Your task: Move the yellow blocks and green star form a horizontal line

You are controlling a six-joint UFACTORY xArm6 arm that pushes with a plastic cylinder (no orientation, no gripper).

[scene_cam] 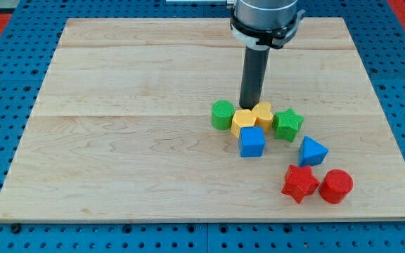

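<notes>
Two yellow blocks lie side by side right of the board's middle: a yellow hexagon (243, 121) and, touching its upper right, a yellow heart-like block (263, 113). The green star (287, 124) sits just right of them, touching or nearly touching the heart-like block. My tip (249, 107) is at the top edge of the yellow pair, right above the seam between them. The three blocks lie in a rough left-to-right row.
A green cylinder (222, 114) touches the yellow hexagon's left side. A blue cube (252, 142) sits just below the hexagon. A blue triangle (312, 151), a red star (299, 183) and a red cylinder (337, 186) lie toward the lower right. The wooden board (118, 140) rests on a blue surface.
</notes>
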